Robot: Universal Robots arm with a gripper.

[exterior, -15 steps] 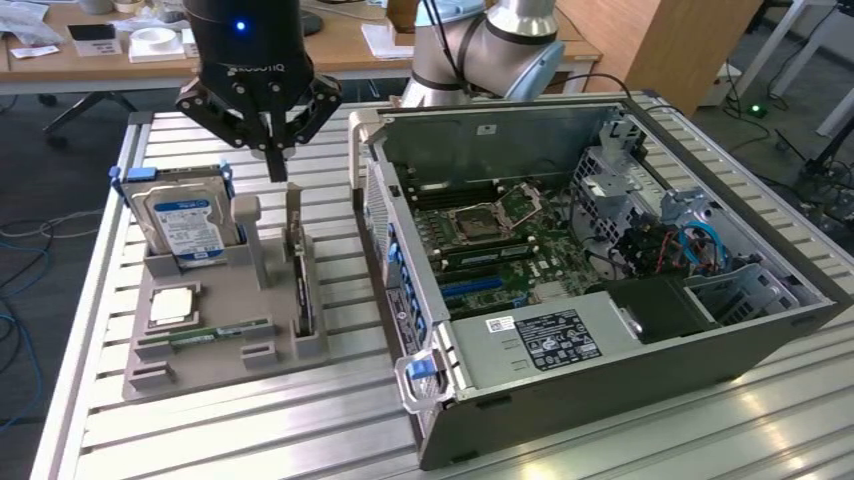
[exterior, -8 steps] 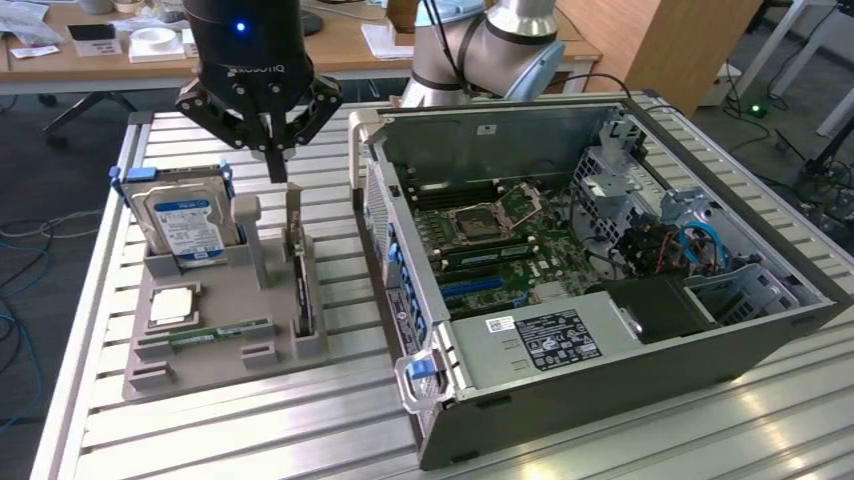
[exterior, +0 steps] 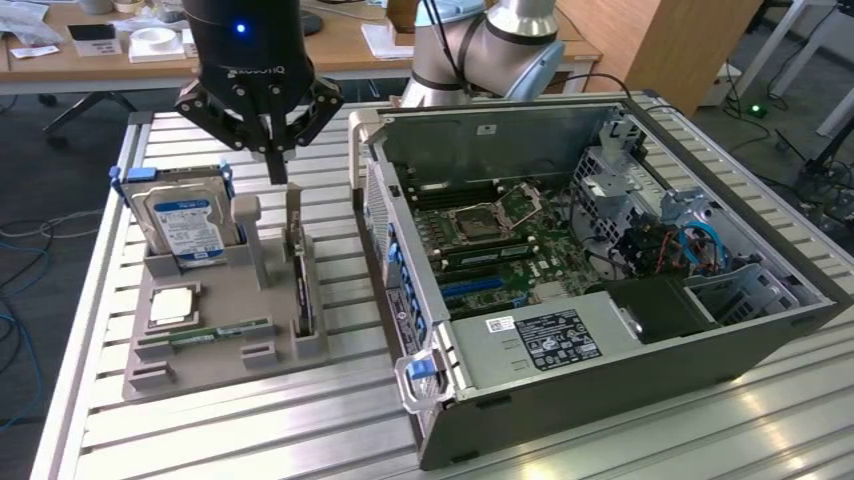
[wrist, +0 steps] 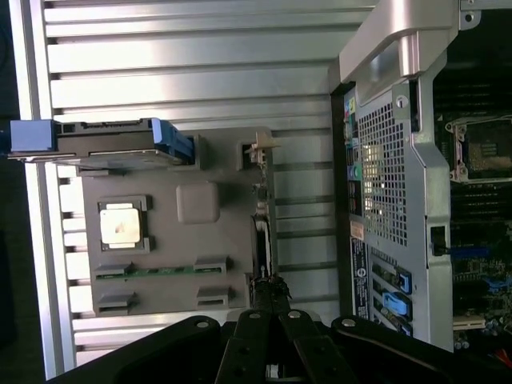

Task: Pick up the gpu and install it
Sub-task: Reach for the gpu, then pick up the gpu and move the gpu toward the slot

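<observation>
Hanging over the grey parts holder (exterior: 220, 290), your gripper (exterior: 278, 176) has its fingers pinched together with nothing visible between them. In the exterior view the tips sit just above the silver bracket end of the gpu (exterior: 302, 275); you cannot tell whether they touch it. The card stands on edge in a slot along the holder's side nearest the computer case (exterior: 667, 375). A hard drive (exterior: 187, 225) stands upright close by, to the exterior view's left of the fingers. A narrow strip of slatted table (exterior: 267, 430) separates the holder's edge from the case wall. The case lies open-side up, its motherboard (exterior: 494, 240) exposed with free air above.

From the wrist view, you see the closed gripper (wrist: 269, 298) over one end of the gpu (wrist: 262, 232), which is seen edge-on as a thin dark line along the holder's (wrist: 160, 240) border. Bare table (wrist: 308, 224) runs between that border and the case (wrist: 384, 176). The hard drive (wrist: 112, 144) sits at the holder's far end, well apart from the fingertips.
</observation>
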